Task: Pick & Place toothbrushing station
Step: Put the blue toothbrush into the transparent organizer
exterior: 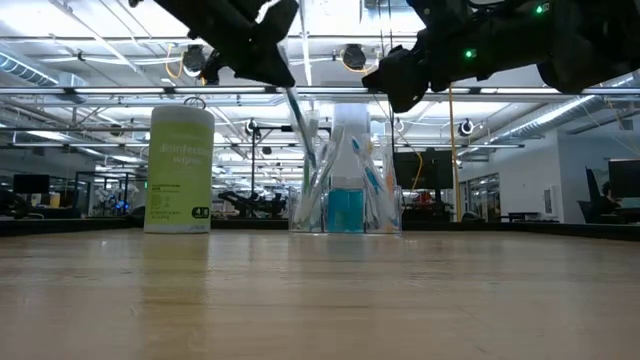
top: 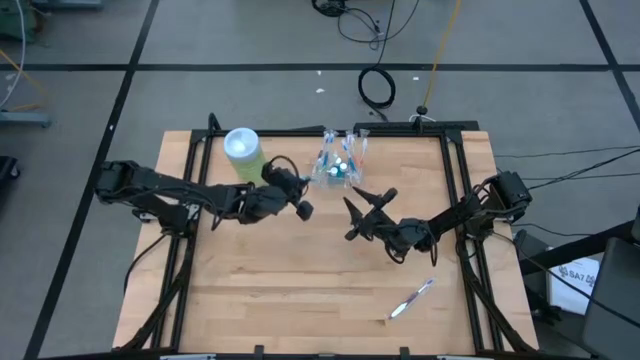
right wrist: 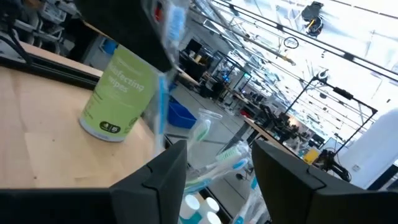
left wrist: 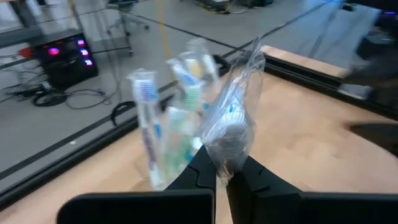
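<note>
The left gripper's fingers pinch a wrapped toothbrush just above the cup at the bench's far edge, while the right gripper's fingers stand open and empty beside it. The cup already holds most brushes and tubes; one brush lies on the bench near the right arm, not yet placed.

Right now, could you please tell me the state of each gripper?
Left gripper: shut on a wrapped toothbrush.
Right gripper: open, holding nothing, above the clear cup.
</note>
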### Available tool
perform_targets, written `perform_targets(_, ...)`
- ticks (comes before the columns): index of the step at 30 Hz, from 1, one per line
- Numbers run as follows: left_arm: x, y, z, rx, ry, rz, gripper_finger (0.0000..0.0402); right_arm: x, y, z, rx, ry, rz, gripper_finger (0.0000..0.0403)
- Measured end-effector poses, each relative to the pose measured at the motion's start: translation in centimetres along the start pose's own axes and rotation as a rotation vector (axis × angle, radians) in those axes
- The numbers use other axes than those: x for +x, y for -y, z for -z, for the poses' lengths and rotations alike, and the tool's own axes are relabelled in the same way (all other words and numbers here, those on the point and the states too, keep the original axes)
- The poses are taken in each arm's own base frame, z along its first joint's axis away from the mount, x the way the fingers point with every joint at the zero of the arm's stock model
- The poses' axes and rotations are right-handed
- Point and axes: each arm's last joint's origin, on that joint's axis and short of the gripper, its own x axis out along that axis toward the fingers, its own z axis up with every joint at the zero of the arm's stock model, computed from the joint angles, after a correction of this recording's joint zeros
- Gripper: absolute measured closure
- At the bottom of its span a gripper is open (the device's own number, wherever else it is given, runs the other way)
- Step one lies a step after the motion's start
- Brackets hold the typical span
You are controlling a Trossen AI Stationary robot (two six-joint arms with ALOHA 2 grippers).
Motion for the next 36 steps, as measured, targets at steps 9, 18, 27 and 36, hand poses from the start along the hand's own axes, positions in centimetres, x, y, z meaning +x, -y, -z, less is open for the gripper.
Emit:
perform_targets(9, 2.6, -3.4, -0.9, -0.041, -0.008, -0.110, 0.0387, 0.0, 0.0, 0.0, -0.002, 0.000, 0.001, 0.0224)
perform_targets(18, 4.4, -6.1, -1.5, -0.068, -0.049, -0.092, 0.0381, 0.6, 0.3, 0.2, -0.004, -0.011, 0.018, 0.0224)
perform_targets(27, 5.6, -6.5, -0.7, 0.013, -0.107, -0.027, 0.0387, 0.8, 0.4, 0.4, 0.010, -0.014, 0.025, 0.0224)
perform_targets(36, 7.0, -6.8, 0.9, 0.043, -0.201, -0.030, 0.0396, 1.0, 0.4, 0.6, 0.014, -0.025, 0.023, 0.0224)
